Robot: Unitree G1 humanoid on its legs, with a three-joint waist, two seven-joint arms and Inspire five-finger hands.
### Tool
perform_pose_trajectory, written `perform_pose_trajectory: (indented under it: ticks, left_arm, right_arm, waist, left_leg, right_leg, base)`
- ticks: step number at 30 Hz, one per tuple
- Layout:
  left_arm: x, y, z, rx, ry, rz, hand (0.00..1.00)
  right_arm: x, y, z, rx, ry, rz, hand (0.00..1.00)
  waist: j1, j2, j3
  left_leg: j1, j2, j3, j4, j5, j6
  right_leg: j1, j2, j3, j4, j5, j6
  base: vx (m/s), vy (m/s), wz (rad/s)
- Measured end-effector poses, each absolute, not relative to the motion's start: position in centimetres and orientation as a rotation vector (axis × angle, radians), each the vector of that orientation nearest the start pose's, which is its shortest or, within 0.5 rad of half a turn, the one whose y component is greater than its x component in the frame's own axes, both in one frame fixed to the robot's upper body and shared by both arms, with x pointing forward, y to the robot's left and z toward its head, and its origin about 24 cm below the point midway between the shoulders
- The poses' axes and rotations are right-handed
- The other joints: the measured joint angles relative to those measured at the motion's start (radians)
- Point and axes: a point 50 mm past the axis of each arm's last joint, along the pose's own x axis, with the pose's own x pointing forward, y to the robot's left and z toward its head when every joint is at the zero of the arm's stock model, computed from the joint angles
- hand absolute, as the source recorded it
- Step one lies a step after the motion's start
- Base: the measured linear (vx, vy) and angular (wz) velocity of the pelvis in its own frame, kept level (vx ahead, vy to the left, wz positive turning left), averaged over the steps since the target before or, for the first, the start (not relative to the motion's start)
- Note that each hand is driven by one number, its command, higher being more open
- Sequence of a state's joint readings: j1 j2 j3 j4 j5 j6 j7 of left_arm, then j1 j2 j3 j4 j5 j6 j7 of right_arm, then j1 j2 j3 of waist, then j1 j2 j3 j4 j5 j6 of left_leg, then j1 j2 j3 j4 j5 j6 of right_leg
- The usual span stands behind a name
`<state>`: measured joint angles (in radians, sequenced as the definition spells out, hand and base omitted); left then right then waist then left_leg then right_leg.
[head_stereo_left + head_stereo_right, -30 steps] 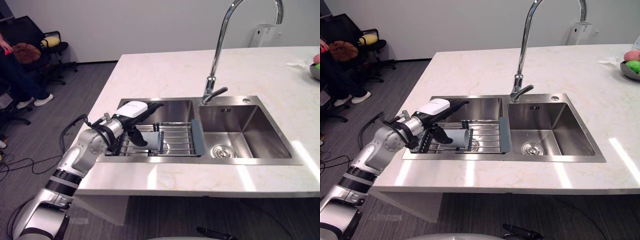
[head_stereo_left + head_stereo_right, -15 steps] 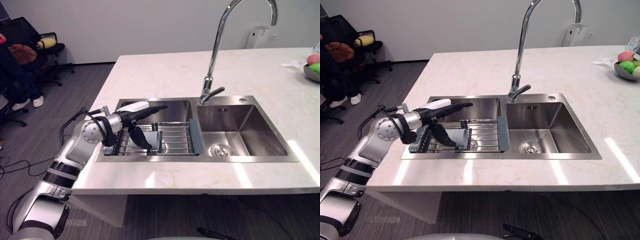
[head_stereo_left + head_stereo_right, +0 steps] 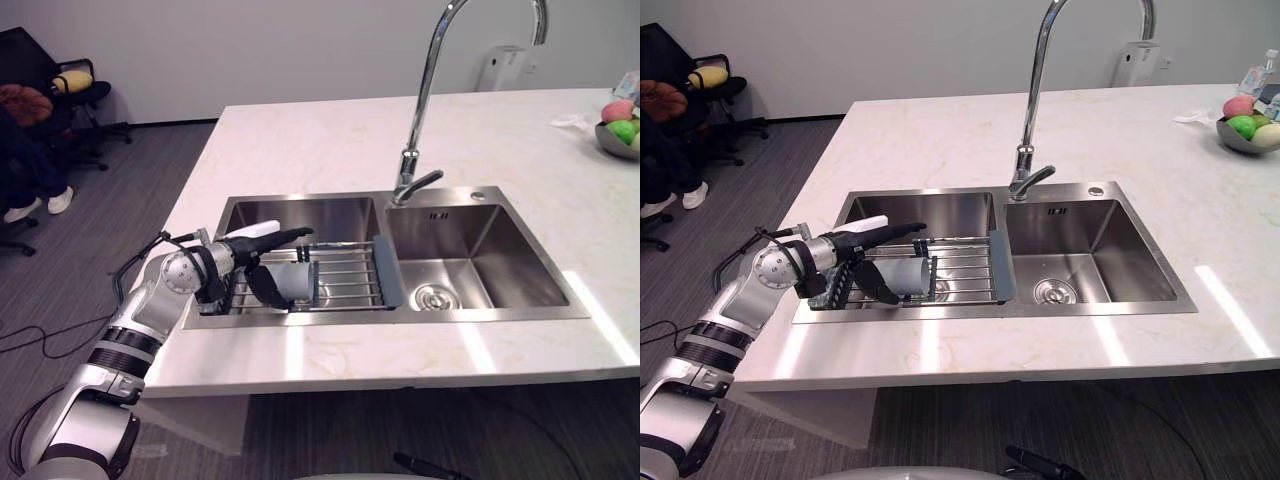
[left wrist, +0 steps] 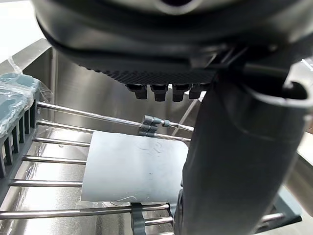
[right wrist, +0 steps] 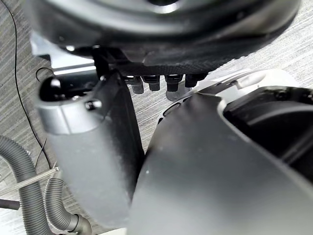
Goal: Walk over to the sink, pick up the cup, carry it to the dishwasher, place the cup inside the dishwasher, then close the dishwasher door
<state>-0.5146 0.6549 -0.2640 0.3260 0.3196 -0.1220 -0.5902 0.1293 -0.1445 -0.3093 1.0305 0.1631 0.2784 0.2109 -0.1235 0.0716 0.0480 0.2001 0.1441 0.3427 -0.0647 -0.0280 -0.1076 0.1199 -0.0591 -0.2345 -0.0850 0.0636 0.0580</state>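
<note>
Item: pale grey plastic cup (image 4: 134, 171), lay sideways on steel wire rack (image 3: 348, 278) spanning stainless sink's (image 3: 310, 215) left basin. Left hand (image 3: 238, 262): fingers (image 3: 285, 234) straight above cup, thumb alongside, unclosed, apparently framing a grasp. Right hand (image 5: 161, 49) idle, relaxed.

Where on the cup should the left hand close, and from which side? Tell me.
Take the cup across its curved side wall, about mid-length, from the robot's left. It lies on its side on the wire rack, so the wall faces up. The left hand is probably well placed: straight fingers above the cup, thumb on its near side.
</note>
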Motion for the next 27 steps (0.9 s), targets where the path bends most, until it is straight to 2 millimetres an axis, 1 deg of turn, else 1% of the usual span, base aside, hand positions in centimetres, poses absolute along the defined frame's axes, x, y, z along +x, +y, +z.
perform_pose_trajectory:
  ticks: [5, 7, 12, 13, 19, 23, 25, 27]
  left_arm:
    - [32.5, 20.0, 10.1, 1.127, 0.053, -0.657, 1.00]
    - [32.6, 19.9, 9.4, 1.125, 0.054, -0.634, 1.00]
    - [32.5, 19.7, 8.2, 1.160, 0.073, -0.636, 1.00]
    - [32.5, 19.7, 8.1, 1.162, 0.077, -0.638, 0.00]
    - [32.4, 19.9, 7.5, 1.172, 0.117, -0.646, 0.00]
    - [32.7, 20.4, 7.3, 1.167, 0.164, -0.619, 0.00]
    - [32.9, 20.4, 7.4, 1.205, 0.173, -0.616, 0.00]
    - [33.2, 20.4, 7.2, 1.197, 0.193, -0.612, 0.00]
  right_arm:
    - [5.4, -22.6, -16.5, 0.380, 1.316, -0.290, 1.00]
    - [5.4, -22.6, -16.4, 0.379, 1.315, -0.289, 1.00]
    - [5.5, -22.5, -16.5, 0.377, 1.315, -0.283, 1.00]
    - [5.5, -22.4, -16.5, 0.377, 1.315, -0.281, 1.00]
    - [5.6, -22.3, -16.5, 0.373, 1.316, -0.274, 1.00]
    - [5.9, -22.2, -16.5, 0.369, 1.315, -0.265, 1.00]
    - [6.0, -22.2, -16.4, 0.368, 1.319, -0.254, 1.00]
    - [6.2, -22.2, -16.4, 0.354, 1.325, -0.242, 1.00]
  waist:
    - [-0.001, -0.002, 0.001]
    - [-0.001, -0.002, 0.002]
    - [-0.002, -0.006, 0.005]
    - [-0.002, -0.008, 0.006]
    - [-0.005, -0.013, 0.009]
    - [-0.018, -0.013, 0.009]
    - [-0.028, -0.013, 0.009]
    - [-0.031, -0.013, 0.009]
  left_leg:
    - [0.000, 0.003, 0.009, 0.000, -0.003, -0.002]
    - [-0.001, 0.003, 0.012, -0.001, -0.004, -0.002]
    - [-0.001, 0.002, 0.015, -0.001, -0.006, -0.002]
    - [-0.001, 0.002, 0.015, -0.001, -0.006, -0.002]
    - [0.000, 0.003, 0.018, 0.002, -0.008, -0.002]
    - [0.001, 0.003, 0.021, 0.003, -0.011, -0.002]
    - [0.003, 0.003, 0.023, 0.003, -0.012, -0.002]
    - [0.004, 0.002, 0.025, 0.005, -0.013, -0.002]
  right_leg:
    - [-0.006, 0.004, 0.008, -0.001, 0.000, 0.000]
    - [-0.009, 0.004, 0.011, -0.001, 0.001, 0.001]
    - [-0.011, 0.005, 0.013, -0.001, 0.001, 0.002]
    - [-0.011, 0.005, 0.013, -0.001, 0.001, 0.002]
    - [-0.014, 0.005, 0.016, -0.006, 0.002, 0.003]
    - [-0.013, 0.005, 0.018, -0.006, 0.001, 0.003]
    - [-0.013, 0.005, 0.020, -0.006, 0.002, 0.004]
    - [-0.013, 0.005, 0.022, -0.007, 0.002, 0.004]
  base:
    - [-0.02, -0.011, -0.05]
    - [-0.01, -0.014, -0.05]
    - [-0.01, -0.002, 0.00]
    - [-0.03, -0.012, -0.02]
    - [-0.04, -0.012, -0.01]
    - [-0.01, -0.003, -0.01]
    - [-0.02, -0.010, -0.03]
    - [-0.03, -0.012, -0.03]
